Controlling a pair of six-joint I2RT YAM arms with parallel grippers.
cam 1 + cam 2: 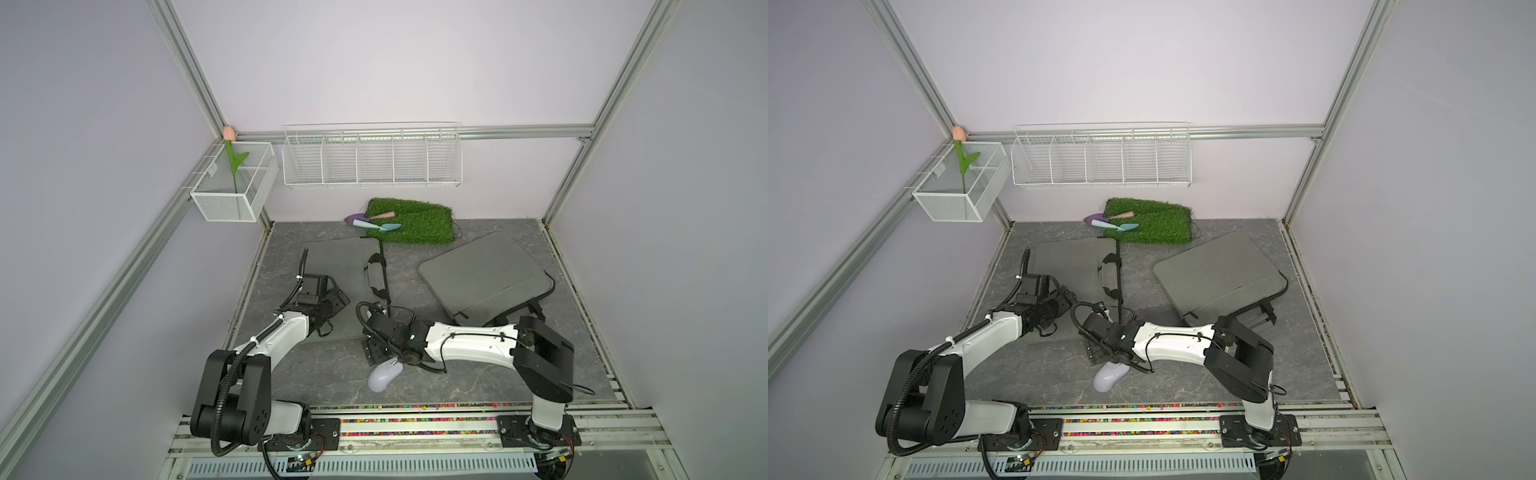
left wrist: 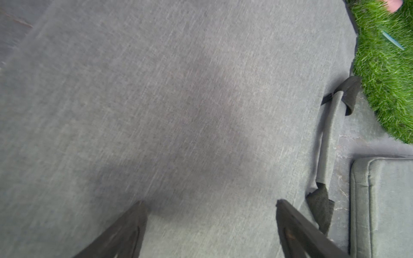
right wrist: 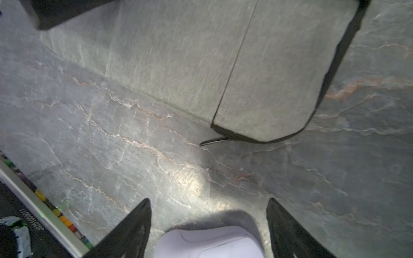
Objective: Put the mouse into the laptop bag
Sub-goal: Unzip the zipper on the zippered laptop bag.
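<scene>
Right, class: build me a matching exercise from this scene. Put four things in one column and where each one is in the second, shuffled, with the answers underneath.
Column 1
1. mouse
2. tulip
3. trowels
4. left gripper

Column 2
A. standing in the white mesh basket
B. above a gray bag
C. on the bare table
D. lying partly on the grass mat

Pairs: 1-C, 2-A, 3-D, 4-B
</scene>
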